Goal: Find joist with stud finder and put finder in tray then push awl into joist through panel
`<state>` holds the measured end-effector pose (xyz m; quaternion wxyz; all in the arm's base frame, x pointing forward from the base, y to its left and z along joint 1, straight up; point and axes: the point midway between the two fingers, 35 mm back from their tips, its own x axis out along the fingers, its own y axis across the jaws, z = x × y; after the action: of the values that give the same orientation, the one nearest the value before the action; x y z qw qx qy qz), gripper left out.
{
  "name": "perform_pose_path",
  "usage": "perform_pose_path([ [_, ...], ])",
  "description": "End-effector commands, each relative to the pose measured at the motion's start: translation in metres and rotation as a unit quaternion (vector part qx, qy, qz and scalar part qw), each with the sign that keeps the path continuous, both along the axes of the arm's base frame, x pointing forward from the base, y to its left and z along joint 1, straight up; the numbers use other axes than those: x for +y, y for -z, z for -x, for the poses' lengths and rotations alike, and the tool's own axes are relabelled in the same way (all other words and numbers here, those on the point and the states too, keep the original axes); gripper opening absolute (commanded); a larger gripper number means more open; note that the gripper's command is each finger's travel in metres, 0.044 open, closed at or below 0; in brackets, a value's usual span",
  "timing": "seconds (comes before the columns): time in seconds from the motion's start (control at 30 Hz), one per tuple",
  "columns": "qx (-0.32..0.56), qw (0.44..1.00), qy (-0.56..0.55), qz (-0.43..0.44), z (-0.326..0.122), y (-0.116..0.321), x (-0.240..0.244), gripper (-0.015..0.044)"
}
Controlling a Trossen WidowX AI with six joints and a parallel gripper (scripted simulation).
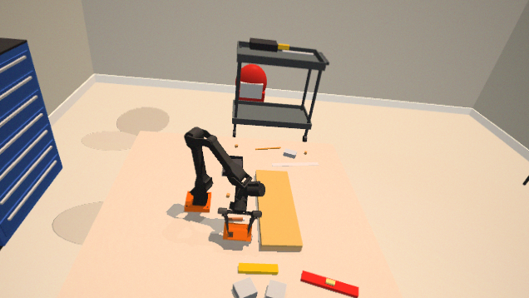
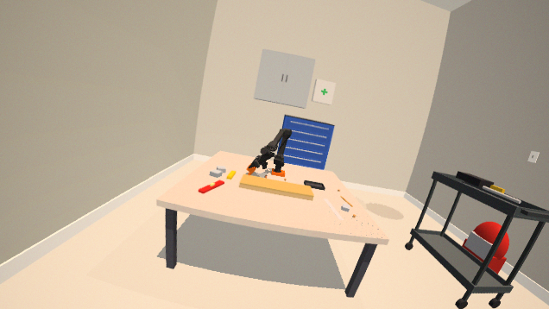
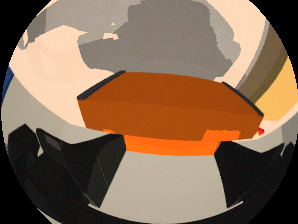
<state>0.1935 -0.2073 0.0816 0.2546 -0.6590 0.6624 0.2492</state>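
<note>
The orange stud finder (image 1: 238,233) (image 2: 250,171) (image 3: 165,117) is held tilted, beside the near end of the floor panel in the top view. My gripper (image 1: 239,230) (image 2: 252,169) (image 3: 173,136) is shut on it, one finger on each side. Its exact height above the table is hard to tell. The yellow-orange floor panel (image 1: 282,208) (image 2: 276,187) (image 3: 286,95) lies flat; the joist is hidden. The black tray (image 1: 237,159) (image 2: 314,185) is partly behind the arm in the top view. A thin brownish piece (image 1: 235,219), perhaps part of the stud finder, shows between the fingers there.
A yellow bar (image 1: 258,268) (image 2: 231,174), a red level (image 1: 316,280) (image 2: 211,186) and grey blocks (image 1: 276,289) (image 2: 216,173) lie past the panel's near end. A white strip (image 1: 295,164), a pencil (image 1: 268,148) and a small grey block (image 1: 289,153) lie past its far end.
</note>
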Motion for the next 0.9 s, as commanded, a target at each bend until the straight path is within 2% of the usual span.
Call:
perform_pose_path([
  [0.0,-0.002,1.0,0.003,0.02,0.0004,-0.0006,0.0001,0.0],
  [0.87,-0.003,0.995,0.003,0.105,-0.0005,0.0039,0.0024,0.0],
])
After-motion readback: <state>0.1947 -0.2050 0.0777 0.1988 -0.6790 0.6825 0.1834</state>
